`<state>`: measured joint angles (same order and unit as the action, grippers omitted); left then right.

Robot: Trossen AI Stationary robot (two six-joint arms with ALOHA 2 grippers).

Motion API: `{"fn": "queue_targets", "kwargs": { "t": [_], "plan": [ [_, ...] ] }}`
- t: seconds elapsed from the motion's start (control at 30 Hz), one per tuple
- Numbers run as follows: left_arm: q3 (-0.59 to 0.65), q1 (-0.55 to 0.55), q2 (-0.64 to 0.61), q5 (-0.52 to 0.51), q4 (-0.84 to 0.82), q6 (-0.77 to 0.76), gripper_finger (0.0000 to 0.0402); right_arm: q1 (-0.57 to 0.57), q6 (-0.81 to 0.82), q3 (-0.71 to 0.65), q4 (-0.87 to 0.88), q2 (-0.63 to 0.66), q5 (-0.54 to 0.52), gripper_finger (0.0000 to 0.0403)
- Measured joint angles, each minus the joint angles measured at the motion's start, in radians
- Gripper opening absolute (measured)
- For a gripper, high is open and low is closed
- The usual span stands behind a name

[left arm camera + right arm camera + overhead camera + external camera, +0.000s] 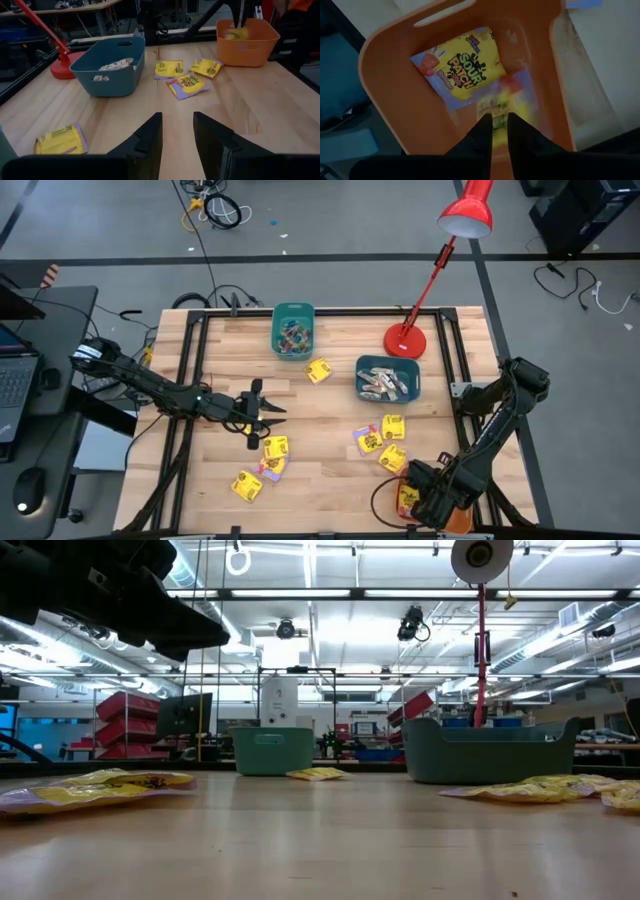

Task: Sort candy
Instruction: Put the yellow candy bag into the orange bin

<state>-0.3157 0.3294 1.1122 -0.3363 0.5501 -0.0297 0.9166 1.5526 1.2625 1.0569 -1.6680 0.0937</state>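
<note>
Yellow candy packets lie flat on the wooden table: one point(319, 370) near the bins, three point(391, 458) at the right, others point(275, 448) by the front left. My right gripper point(500, 120) points down into the orange bin point(390, 110), its fingers slightly apart. One packet point(462, 67) lies flat on the bin's floor. A second, blurred packet point(507, 102) shows just beyond the fingertips. My left gripper point(177, 132) hovers open over the table's left middle point(262, 408), with nothing between its fingers. My right gripper comes from above, pointing down into the orange bin. A blurred yellow packet's edge point(500, 124) shows in the narrow gap between its fingertips. Whether the fingers touch that packet I cannot tell.
A teal bin point(293, 330) with small coloured pieces stands at the far middle. A blue bin point(387, 378) with pale stick pieces stands to its right. The red lamp's base point(404, 340) sits behind the blue bin. Wood with yellow packets on it lies between the two arms.
</note>
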Motion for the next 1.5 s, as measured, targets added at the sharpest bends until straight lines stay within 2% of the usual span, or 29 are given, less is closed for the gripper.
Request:
{"fn": "queue_targets", "kwargs": {
  "t": [0.3,0.57,0.67,0.87,1.1,1.27,1.43,1.5],
  "plan": [
    [0.0,0.0,0.0,0.0,0.007,-0.002,0.0113,-0.027,-0.015,0.018,-0.003,0.009,0.006,0.0085],
    [0.0,0.0,0.0,0.0,0.02,-0.002,0.0113,-0.093,-0.01,0.112,0.227,0.021,-0.079,0.008],
    [0.0,0.0,0.0,-0.001,0.041,0.023,0.0113,-0.139,-0.099,0.108,0.275,0.021,-0.105,0.008],
    [0.0,0.0,-0.001,-0.02,0.144,0.138,0.0113,-0.281,-0.297,0.057,0.219,0.019,-0.154,0.008],
    [0.0,0.0,-0.002,-0.158,0.185,0.288,0.0113,-0.399,-0.495,-0.016,0.146,0.019,-0.159,0.008],
    [0.0,0.0,-0.002,-0.276,0.173,0.392,0.0113,-0.45,-0.602,-0.056,0.135,0.019,-0.233,0.0083],
    [0.0,0.0,-0.002,-0.39,0.153,0.455,0.0113,-0.491,-0.71,-0.123,0.057,0.019,-0.243,0.0109],
    [0.0,0.0,-0.002,-0.419,0.134,0.467,0.0113,-0.495,-0.811,-0.156,-0.029,0.019,-0.241,0.0123]
  ]
}}
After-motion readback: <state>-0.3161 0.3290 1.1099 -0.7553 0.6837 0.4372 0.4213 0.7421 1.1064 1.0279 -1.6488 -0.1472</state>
